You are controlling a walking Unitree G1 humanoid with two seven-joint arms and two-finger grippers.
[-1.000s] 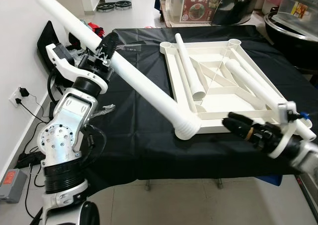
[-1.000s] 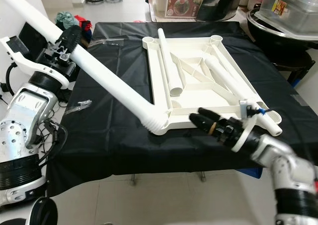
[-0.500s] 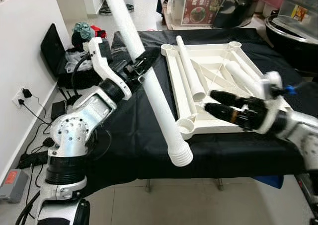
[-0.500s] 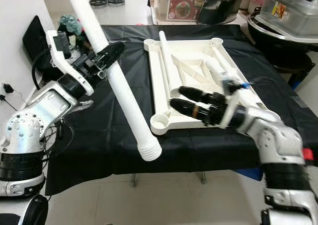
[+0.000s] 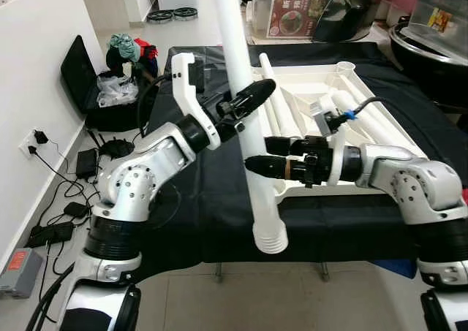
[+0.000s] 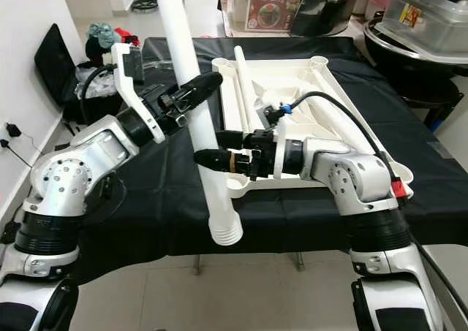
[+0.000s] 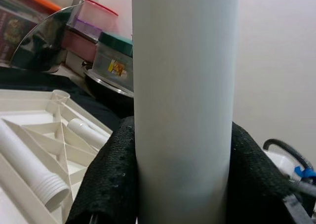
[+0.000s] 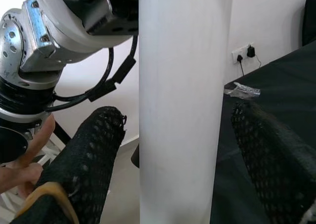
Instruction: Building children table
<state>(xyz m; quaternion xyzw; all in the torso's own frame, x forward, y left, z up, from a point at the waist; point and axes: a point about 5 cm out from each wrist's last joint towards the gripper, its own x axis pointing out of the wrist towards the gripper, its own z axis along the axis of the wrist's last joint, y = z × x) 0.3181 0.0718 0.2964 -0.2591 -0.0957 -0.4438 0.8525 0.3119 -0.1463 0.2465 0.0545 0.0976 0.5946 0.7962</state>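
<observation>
Since half a second ago the white table leg (image 5: pixel 245 119) has been swung closer to upright, and the right gripper (image 5: pixel 257 158) has been brought across from the tabletop to the leg's lower part. Nearest the camera, the leg's ribbed threaded end (image 5: pixel 269 238) is being hung in the air beyond the front edge of the counter (image 5: pixel 183 221), which is draped in black cloth. Just above it, the leg is being flanked by the right gripper's fingers (image 8: pixel 94 159), which are being kept spread on either side of it with gaps showing, so no grip is made yet. Higher up, the leg is being clamped by the left gripper (image 5: pixel 252 97), its fingers (image 7: pixel 111 179) pressed against both sides of the tube. Farther back, the upturned white tabletop (image 5: pixel 351 148) is lying on the counter with further legs (image 5: pixel 278 104) resting inside it, and a corner socket (image 5: pixel 346 66) is standing empty at the far edge.

The step in hand is judged to be a two-handed regrasp of the leg. Next, the right fingers would need closing on it, and the threaded end would need guiding to a corner socket and turning in.
</observation>
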